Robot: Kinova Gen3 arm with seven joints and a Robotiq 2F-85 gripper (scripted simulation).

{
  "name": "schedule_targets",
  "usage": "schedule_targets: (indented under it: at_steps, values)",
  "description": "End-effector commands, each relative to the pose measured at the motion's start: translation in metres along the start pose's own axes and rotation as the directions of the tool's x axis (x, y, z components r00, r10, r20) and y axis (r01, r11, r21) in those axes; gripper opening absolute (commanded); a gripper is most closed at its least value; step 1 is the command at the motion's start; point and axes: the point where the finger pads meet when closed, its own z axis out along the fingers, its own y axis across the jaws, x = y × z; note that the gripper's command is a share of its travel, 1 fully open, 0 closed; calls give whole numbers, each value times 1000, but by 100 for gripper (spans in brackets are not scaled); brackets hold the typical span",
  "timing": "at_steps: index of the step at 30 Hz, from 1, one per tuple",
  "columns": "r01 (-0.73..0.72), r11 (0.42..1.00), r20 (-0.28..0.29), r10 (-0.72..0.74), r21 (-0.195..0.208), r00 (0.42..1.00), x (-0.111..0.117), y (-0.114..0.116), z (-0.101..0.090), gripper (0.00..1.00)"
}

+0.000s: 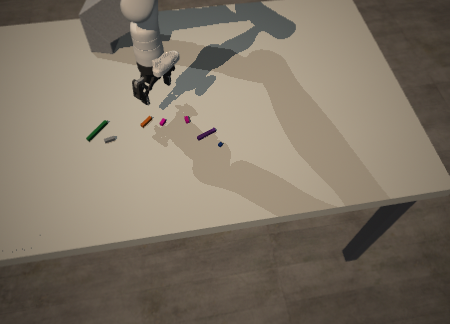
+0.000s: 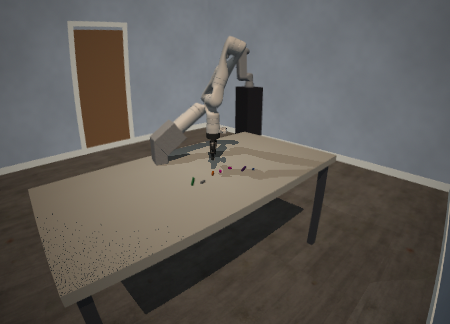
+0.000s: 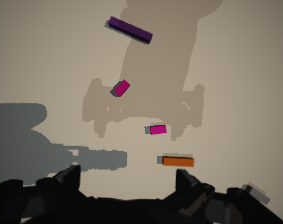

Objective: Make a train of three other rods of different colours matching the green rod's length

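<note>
The green rod (image 1: 97, 130) (image 2: 193, 181) lies at the left, with the grey rod (image 1: 110, 139) (image 2: 202, 181) (image 3: 256, 194) just beside it. The orange rod (image 1: 146, 121) (image 2: 212, 173) (image 3: 178, 161) lies to their right. One magenta rod (image 1: 163, 122) (image 2: 220, 171) (image 3: 158, 130) is near it; another magenta rod (image 1: 187, 119) (image 2: 230, 168) (image 3: 122, 88) lies farther right. The purple rod (image 1: 206, 134) (image 2: 243, 168) (image 3: 130, 30) and the small blue rod (image 1: 220, 144) (image 2: 253, 169) are rightmost. All lie apart. My gripper (image 1: 157, 92) (image 2: 212, 158) (image 3: 128, 178) is open and empty, above the table behind the orange rod.
The pale table (image 1: 125, 196) (image 2: 135, 206) carries all the rods. A grey block (image 1: 102, 21) (image 2: 167, 138) stands at its back edge, left of the arm's lower part in the top view. Arm shadows fall across several rods.
</note>
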Motion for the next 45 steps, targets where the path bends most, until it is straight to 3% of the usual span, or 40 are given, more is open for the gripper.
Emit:
schedule_targets:
  at_steps: [1, 18, 25, 33, 36, 45]
  values:
    - [7, 1000, 4, -7, -7, 1000, -1, 1, -1, 100]
    - [-134, 991, 0, 134, -7, 991, -3, 10, 0, 100]
    - [-309, 951, -3, 309, -3, 951, -6, 18, 2, 100]
    - [-557, 830, -2, 557, 9, 831, -10, 30, 5, 100]
    - [-584, 812, -4, 584, 14, 812, -8, 31, 6, 100]
    - [-824, 566, 0, 825, 9, 566, -18, 50, 5, 100]
